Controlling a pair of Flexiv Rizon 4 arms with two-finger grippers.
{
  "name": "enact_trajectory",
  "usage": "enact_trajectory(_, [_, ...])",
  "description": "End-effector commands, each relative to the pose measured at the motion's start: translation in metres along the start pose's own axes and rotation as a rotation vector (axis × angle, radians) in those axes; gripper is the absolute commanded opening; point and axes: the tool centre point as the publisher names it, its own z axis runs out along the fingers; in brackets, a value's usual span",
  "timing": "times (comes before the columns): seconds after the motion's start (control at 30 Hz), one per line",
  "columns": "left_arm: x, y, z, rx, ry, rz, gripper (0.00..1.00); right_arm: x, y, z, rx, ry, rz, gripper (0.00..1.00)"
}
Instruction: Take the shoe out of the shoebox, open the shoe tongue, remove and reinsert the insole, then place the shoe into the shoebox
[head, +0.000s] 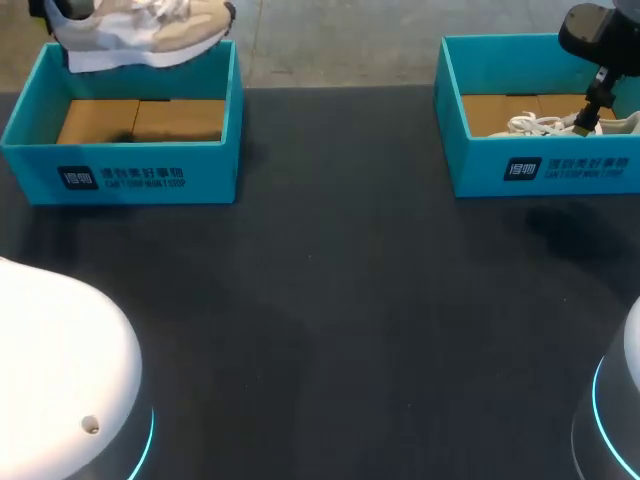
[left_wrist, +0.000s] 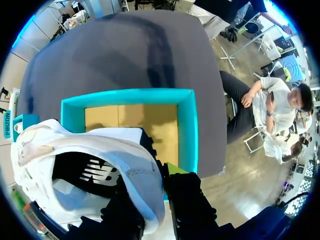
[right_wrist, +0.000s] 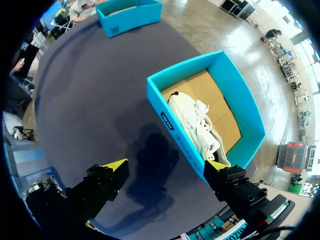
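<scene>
My left end effector (left_wrist: 150, 202) is closed on the shoe (head: 140, 35), a beige and white one. Its dark fingers (left_wrist: 190, 200) press the shoe from two sides near the rim. In the head view the shoe hangs at the upper left of the frame, above the back wall of the left shoebox (head: 120, 170) and not touching it. This shoebox is turquoise and shows only its brown cardboard floor.

My right end effector (right_wrist: 166, 167) is wide open and holds nothing. In the head view it is at the upper right of the frame, over the right shoebox (head: 545, 170). Inside that box a second shoe (head: 560, 124), white with loose laces, lies on its side along the front wall.

The two boxes stand well apart on the dark desk (head: 350, 300). The front wall of the right shoebox is lower than my open fingers. A white rounded base (head: 60, 370) fills the lower left corner.
</scene>
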Motion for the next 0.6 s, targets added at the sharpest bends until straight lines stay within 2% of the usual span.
enact_trajectory(0.03, [-0.015,-0.039,-0.014,-0.098,0.061,-0.014,0.00,-0.001,0.000,0.000,0.000,0.001,0.000,1.00])
enact_trajectory(0.3, [-0.039,-0.071,-0.032,-0.132,0.056,-0.029,0.00,-0.001,0.000,0.000,0.000,0.001,0.000,1.00])
enact_trajectory(0.43, [-0.050,-0.086,-0.037,-0.121,0.056,-0.049,0.00,-0.001,0.000,0.000,0.000,0.001,0.000,1.00])
enact_trajectory(0.6, [-0.066,-0.106,-0.043,-0.156,0.038,-0.047,0.00,-0.001,0.000,0.000,0.000,0.001,0.000,1.00])
